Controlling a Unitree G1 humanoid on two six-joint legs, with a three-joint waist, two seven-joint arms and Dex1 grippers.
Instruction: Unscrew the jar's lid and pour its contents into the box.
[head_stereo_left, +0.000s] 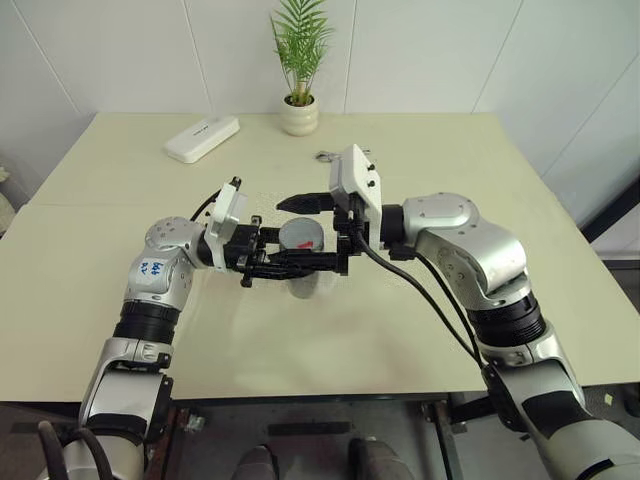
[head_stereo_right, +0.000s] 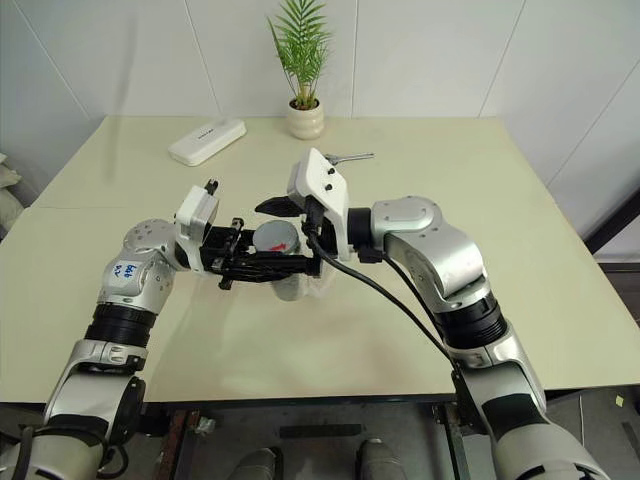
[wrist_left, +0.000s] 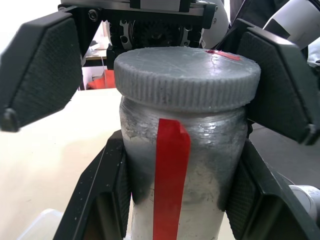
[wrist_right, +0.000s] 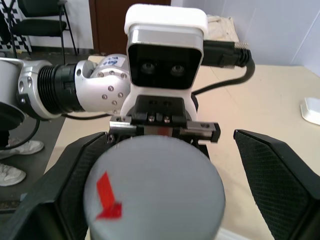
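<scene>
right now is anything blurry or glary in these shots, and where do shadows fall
Left eye view: even light, soft shadow on the table under the jar. Left wrist view: the jar and the lid are sharp, the room behind is washed out. Right wrist view: the lid is slightly soft, the left gripper behind it is crisp.

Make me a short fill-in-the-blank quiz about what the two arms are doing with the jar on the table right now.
1. The left tool is shut on the ____ of the jar.
2. The right tool stands ____ around the lid.
3. The stripe down the jar's side is ____.
4. The plant pot stands at the table's ____ edge.

Missing words: body; open; red; far
</scene>
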